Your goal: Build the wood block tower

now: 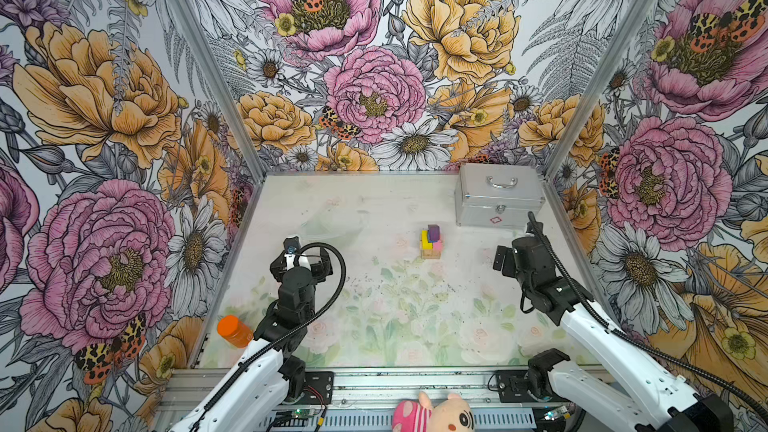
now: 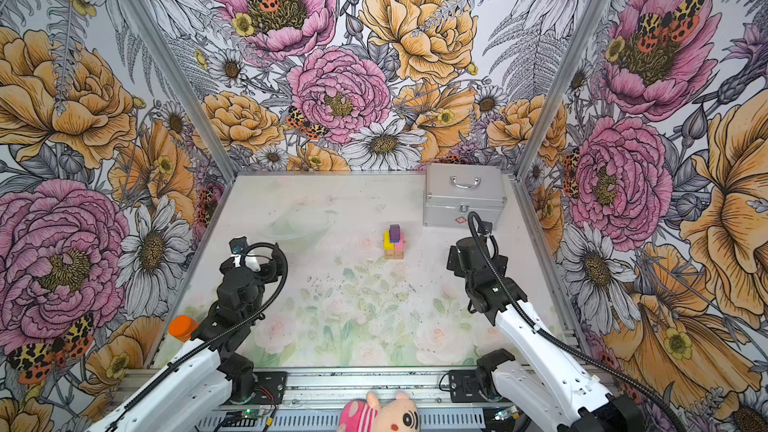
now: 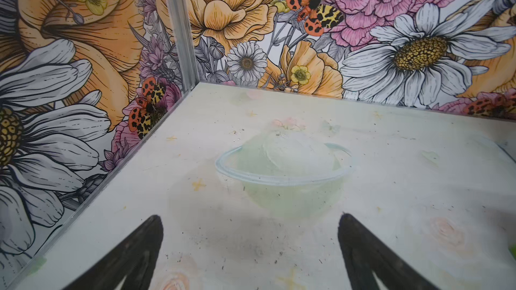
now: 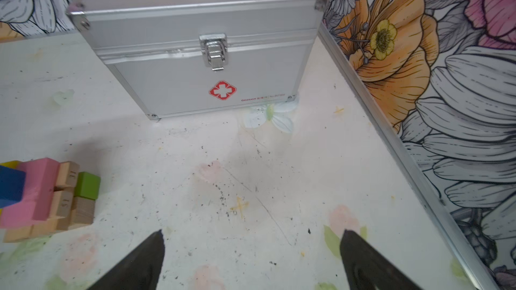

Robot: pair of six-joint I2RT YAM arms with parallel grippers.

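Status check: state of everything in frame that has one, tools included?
tower: standing, purple piece on top, neither tool touching it.
left tool: open, empty.
right tool: open, empty, beside the tower and clear of it.
metal case: lid shut, latch down.
orange bottle: cap on, at the near left corner.

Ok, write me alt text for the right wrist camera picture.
A shut silver case with a red cross and a latch stands on the white table by a flowered wall. Nearer the camera the right end effector is open and empty; off to one side, partly cut off, is the block tower of tan, pink, blue and green pieces.
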